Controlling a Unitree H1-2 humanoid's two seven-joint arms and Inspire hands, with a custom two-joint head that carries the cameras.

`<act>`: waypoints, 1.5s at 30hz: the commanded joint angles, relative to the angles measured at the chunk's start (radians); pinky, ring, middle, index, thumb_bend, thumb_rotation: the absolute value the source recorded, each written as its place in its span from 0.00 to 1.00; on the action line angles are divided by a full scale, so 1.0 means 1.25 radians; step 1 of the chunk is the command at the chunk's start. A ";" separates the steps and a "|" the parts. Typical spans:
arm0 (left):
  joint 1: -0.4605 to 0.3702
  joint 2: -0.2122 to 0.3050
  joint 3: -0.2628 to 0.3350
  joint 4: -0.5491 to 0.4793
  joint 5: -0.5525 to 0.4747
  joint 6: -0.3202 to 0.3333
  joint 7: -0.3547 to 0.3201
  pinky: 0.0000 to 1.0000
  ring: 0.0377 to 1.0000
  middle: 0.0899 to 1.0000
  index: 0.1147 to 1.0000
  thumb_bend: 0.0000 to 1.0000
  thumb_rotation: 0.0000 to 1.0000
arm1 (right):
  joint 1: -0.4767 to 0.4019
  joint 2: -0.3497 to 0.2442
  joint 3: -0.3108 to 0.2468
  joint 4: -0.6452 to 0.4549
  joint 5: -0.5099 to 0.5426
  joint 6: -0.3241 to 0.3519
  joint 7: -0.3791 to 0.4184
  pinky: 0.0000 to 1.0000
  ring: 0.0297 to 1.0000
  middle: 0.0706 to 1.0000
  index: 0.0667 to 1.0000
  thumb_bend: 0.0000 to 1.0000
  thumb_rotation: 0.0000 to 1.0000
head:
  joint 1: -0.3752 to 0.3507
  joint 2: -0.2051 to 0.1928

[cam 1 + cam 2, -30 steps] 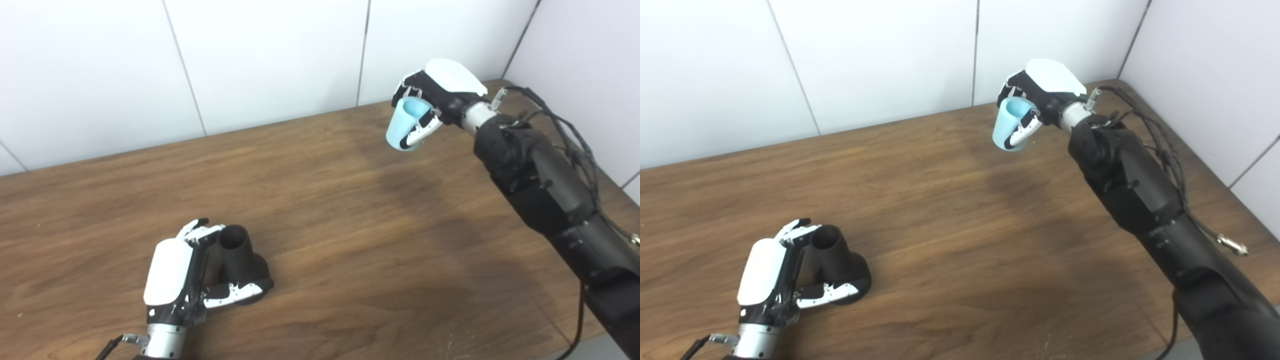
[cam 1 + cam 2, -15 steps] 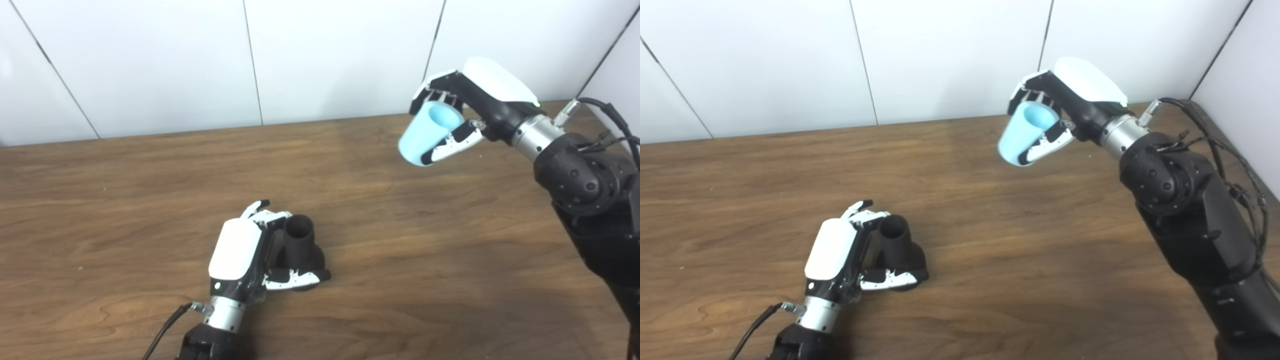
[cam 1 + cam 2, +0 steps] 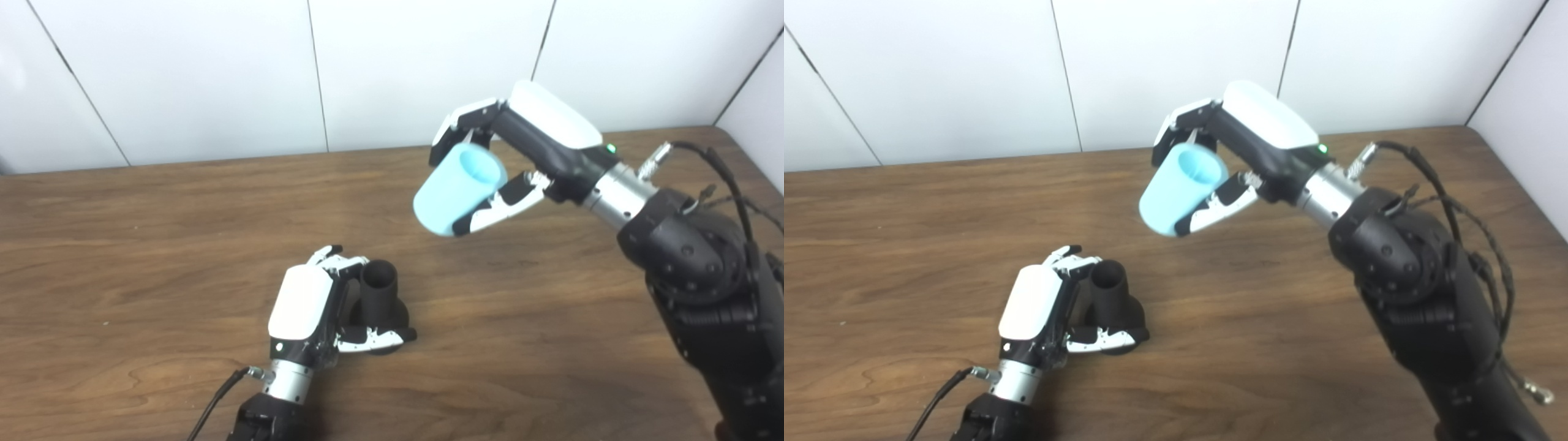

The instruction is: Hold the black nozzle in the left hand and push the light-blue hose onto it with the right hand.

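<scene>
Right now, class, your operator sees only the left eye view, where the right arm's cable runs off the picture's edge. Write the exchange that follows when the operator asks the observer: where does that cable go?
Observer: In the right eye view the cable makes a whole loop out beside the right arm and curves back down along it.
Operator: Does anything show at its end?
Observer: A thin lead ends in a small silver plug, low beside the arm.
Operator: Is that plug near the work?
Observer: No. It sits far back from the right hand, which holds the light-blue hose up over the table.
</scene>
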 commanded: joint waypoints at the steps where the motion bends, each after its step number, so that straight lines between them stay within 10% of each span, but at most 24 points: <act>1: 0.043 -0.015 -0.019 0.045 -0.002 0.011 -0.006 0.84 0.61 0.40 0.45 0.52 0.00 | -0.017 0.010 0.002 -0.035 -0.008 0.009 -0.002 0.38 0.39 0.48 0.47 0.50 0.00 | 0.002 0.003; 45: 0.031 -0.037 -0.041 0.062 -0.001 0.025 0.016 0.84 0.60 0.38 0.45 0.52 0.00 | 0.108 0.140 0.034 0.057 -0.022 -0.122 -0.085 0.33 0.38 0.47 0.48 0.50 0.00 | 0.028 0.003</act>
